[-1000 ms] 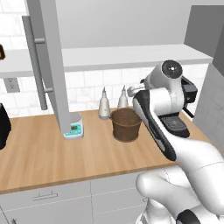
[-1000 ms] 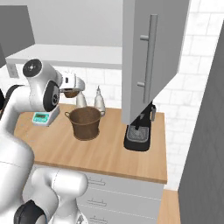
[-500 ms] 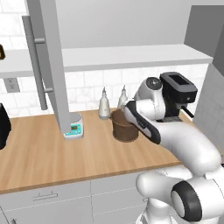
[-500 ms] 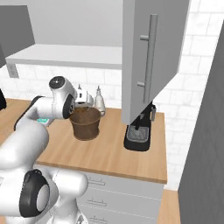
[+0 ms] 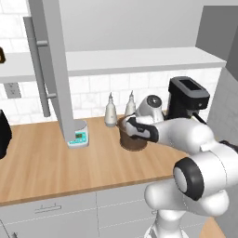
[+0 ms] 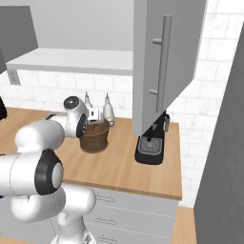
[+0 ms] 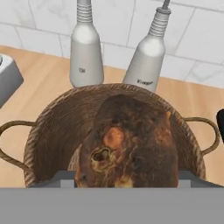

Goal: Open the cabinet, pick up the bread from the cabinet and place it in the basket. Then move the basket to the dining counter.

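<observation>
The brown basket (image 5: 133,141) (image 6: 95,138) stands on the wood worktop near the tiled wall. In the hand view its woven rim (image 7: 43,127) rings a dark crusty bread (image 7: 131,140) held in my gripper at the basket's mouth. My gripper (image 5: 126,127) (image 6: 96,116) (image 7: 127,177) reaches down over the basket's mouth, and its fingers press against both sides of the bread. The pale grey cabinet has its doors swung open (image 5: 55,69) (image 6: 162,62), with the pale shelf (image 5: 139,60) bare behind them.
Two white bottles (image 7: 86,52) (image 7: 146,57) stand just behind the basket against the tiles. A white-and-teal scale (image 5: 78,135) sits to its left under the open door. A black coffee machine (image 5: 186,95) (image 6: 152,143) stands to its right.
The arm has swung down from above the basket, bringing the gripper and the bread into the basket's mouth. The basket has stayed in place.
</observation>
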